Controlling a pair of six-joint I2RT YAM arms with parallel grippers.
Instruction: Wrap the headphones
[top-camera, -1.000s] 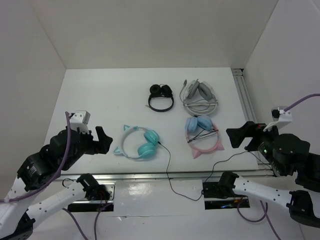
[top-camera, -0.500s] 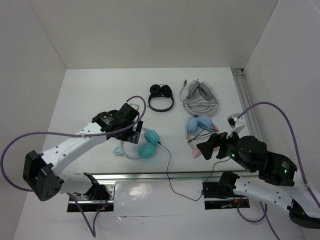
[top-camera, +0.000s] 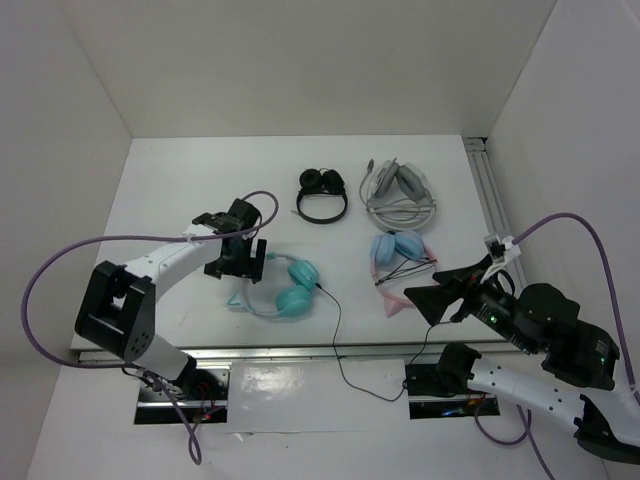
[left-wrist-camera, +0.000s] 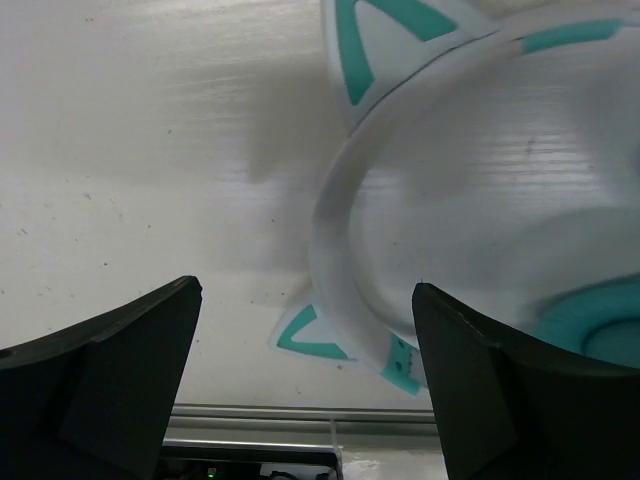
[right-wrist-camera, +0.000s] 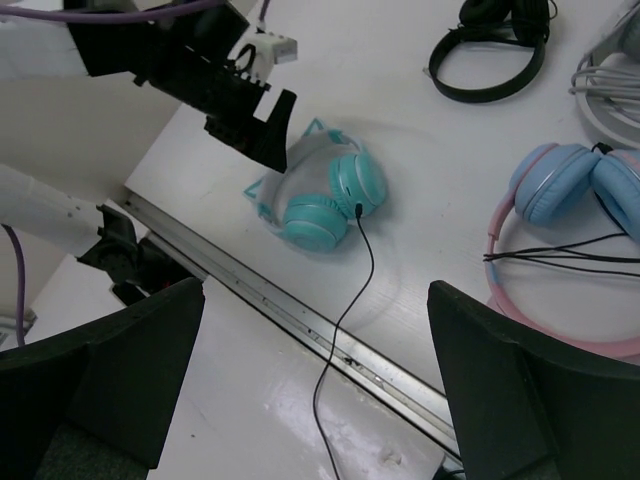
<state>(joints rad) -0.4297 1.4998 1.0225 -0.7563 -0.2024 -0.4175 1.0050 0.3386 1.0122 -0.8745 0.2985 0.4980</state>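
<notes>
Our teal headphones (top-camera: 283, 288) sit by the near edge of the counter (top-camera: 170, 190), cable (right-wrist-camera: 370, 250) trailing over it. Left fingers (left-wrist-camera: 100, 370) are wide over the headband (left-wrist-camera: 335, 250), right fingers (right-wrist-camera: 520, 380) wide too, empty. We'd pin the band first, then gather cable.

Overhead and wrist views, headphones (top-camera: 297, 297) shared

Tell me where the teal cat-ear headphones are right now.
In the top view the teal headphones lie left of centre near the table's front edge, the left gripper over their headband and the pink-and-blue headphones to their right.
</notes>
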